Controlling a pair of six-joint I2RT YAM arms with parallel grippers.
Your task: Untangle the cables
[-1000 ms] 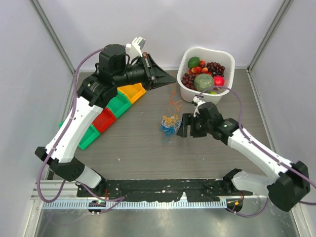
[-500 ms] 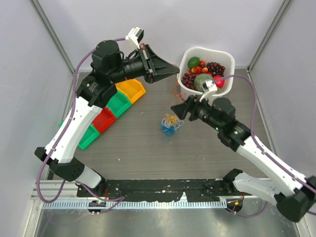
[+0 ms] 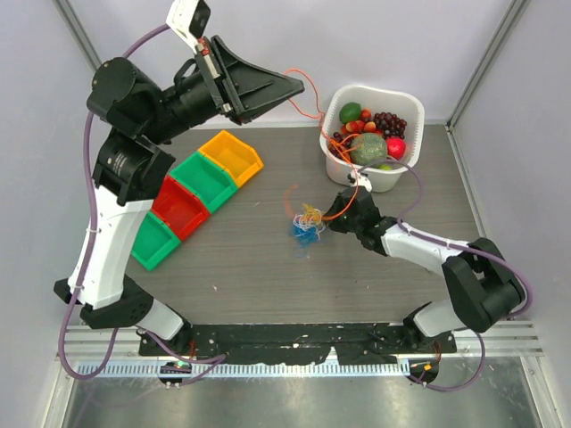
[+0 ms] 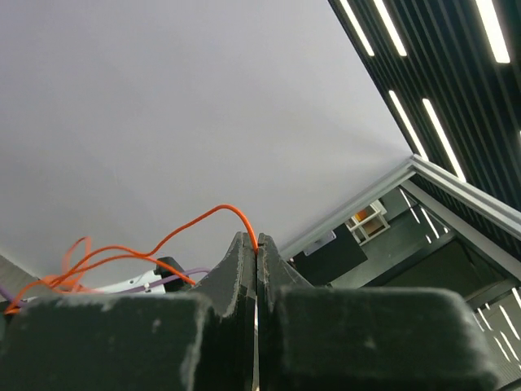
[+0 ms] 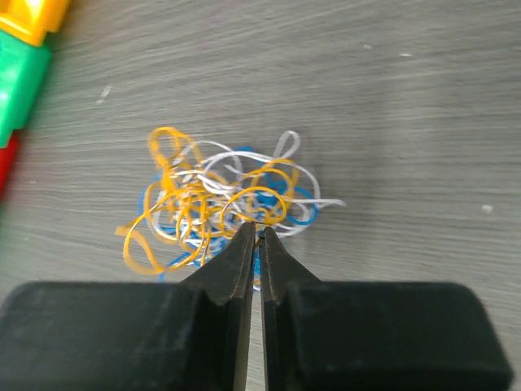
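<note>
The cables (image 3: 308, 223) lie as a small yellow, white and blue bunch mid-table. One orange cable (image 3: 314, 112) hangs free of the bunch, runs past the basket and ends in my left gripper (image 3: 300, 86), held high at the back. In the left wrist view the left gripper (image 4: 257, 243) is shut on this orange cable (image 4: 203, 215). My right gripper (image 3: 333, 221) is low at the bunch's right side. Seen from the right wrist, the right gripper (image 5: 257, 230) is shut, nipping a yellow loop of the bunch (image 5: 220, 195).
A white basket (image 3: 385, 179) of fruit stands at the back right, with the orange cable passing along its left rim. A diagonal row of yellow (image 3: 231, 157), green (image 3: 204, 179), red (image 3: 178, 206) and green (image 3: 152, 241) bins lies on the left.
My left gripper rose and swung back, drawing the orange cable up out of the bunch. The right gripper came down to the bunch and went from open to shut on a yellow loop.
</note>
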